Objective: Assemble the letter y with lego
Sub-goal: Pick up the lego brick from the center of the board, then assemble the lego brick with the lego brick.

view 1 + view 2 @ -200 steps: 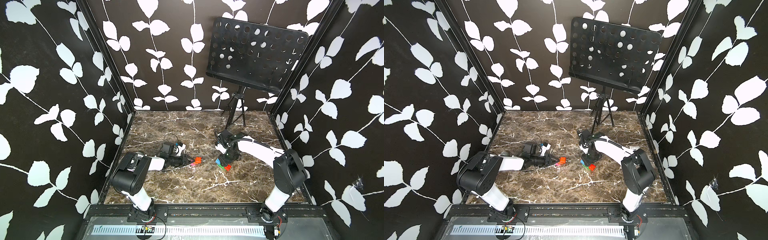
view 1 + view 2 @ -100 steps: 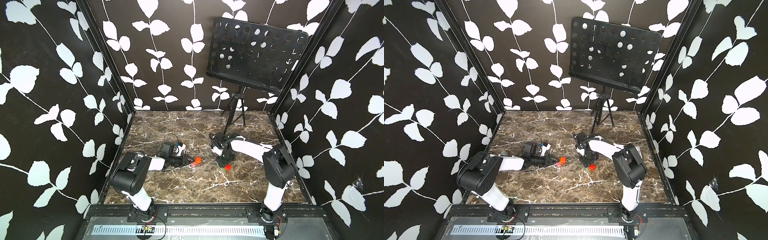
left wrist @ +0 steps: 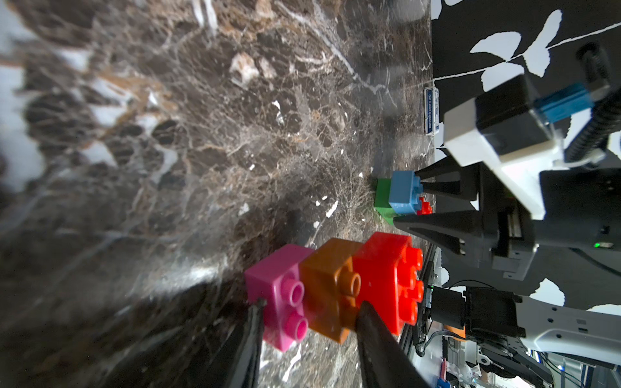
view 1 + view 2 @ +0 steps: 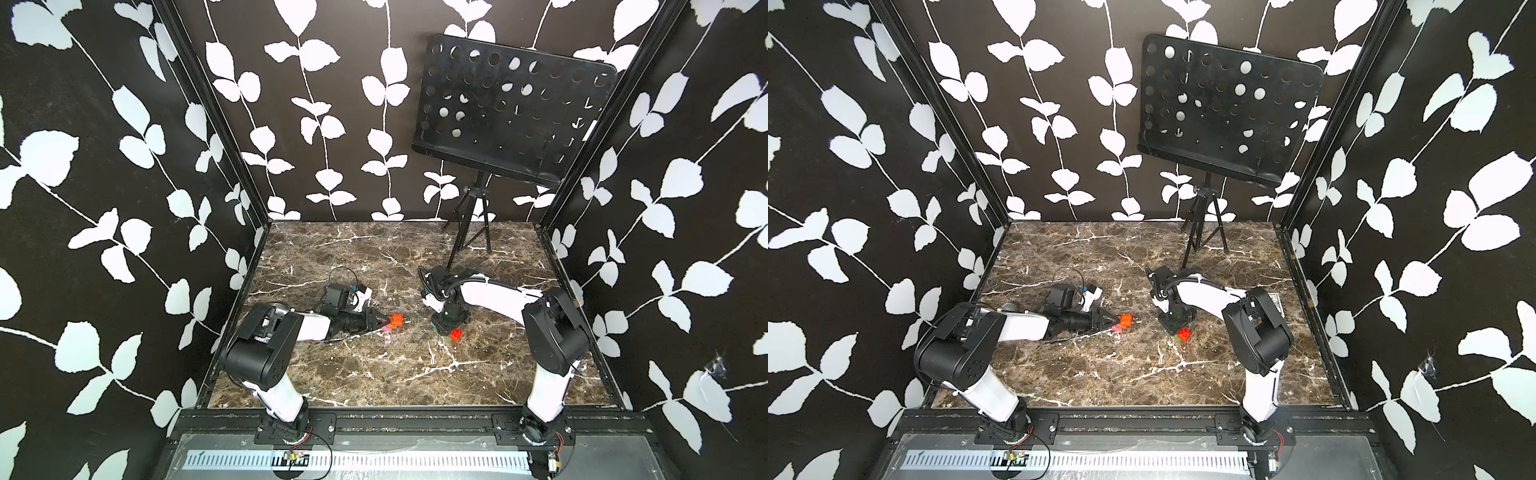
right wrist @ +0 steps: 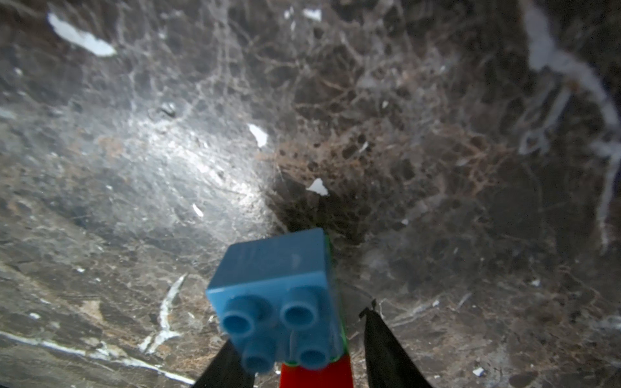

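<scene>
Honestly, left gripper (image 3: 311, 304) pinches the pink-orange-red studded plastic brick tail (image 3: 336, 282); right gripper (image 5: 300, 327), part-open, straddles the small light-blue studded brick (image 5: 268, 268), so an off-centre squeeze could topple it.

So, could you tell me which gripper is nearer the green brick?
Right. The right gripper straddles the green brick and blue brick; the left gripper sits apart, gripping the pink-orange-red stack.

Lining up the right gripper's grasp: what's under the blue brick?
The green brick lies under the blue brick, on the marble table; a red brick sits beside the blue. The studs joining blue to green are covered.
</scene>
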Controlling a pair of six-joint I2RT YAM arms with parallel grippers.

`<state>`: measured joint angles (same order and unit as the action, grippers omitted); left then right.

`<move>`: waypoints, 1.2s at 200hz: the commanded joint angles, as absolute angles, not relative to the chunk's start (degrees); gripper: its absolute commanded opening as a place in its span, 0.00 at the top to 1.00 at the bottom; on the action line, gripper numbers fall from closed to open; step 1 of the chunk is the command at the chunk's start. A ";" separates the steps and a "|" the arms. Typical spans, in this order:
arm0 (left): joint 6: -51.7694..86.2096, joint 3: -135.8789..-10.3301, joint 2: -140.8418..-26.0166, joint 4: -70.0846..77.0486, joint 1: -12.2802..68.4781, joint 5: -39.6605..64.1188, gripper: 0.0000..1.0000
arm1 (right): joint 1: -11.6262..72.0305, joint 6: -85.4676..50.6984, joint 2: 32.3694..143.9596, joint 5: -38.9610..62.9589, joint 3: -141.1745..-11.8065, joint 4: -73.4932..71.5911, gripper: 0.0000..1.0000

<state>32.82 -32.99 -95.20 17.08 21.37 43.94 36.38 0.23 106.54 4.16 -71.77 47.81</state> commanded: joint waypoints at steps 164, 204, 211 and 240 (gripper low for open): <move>31.77 -33.01 -100.89 12.80 24.37 38.10 0.55 | 37.35 9.14 99.70 3.32 -77.46 51.53 0.70; 31.64 -33.39 -102.34 13.73 24.61 38.36 0.55 | 39.21 17.49 101.12 5.80 -84.54 55.33 0.72; 31.59 -33.51 -102.46 13.88 24.70 38.43 0.55 | 39.69 19.02 101.97 6.39 -85.97 56.13 0.72; 31.77 -33.58 -103.07 14.66 24.79 38.71 0.55 | 41.63 23.80 106.09 8.65 -91.80 59.25 0.72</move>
<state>32.82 -35.27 -99.53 21.80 24.03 45.08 40.05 17.10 102.52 5.63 -87.96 53.95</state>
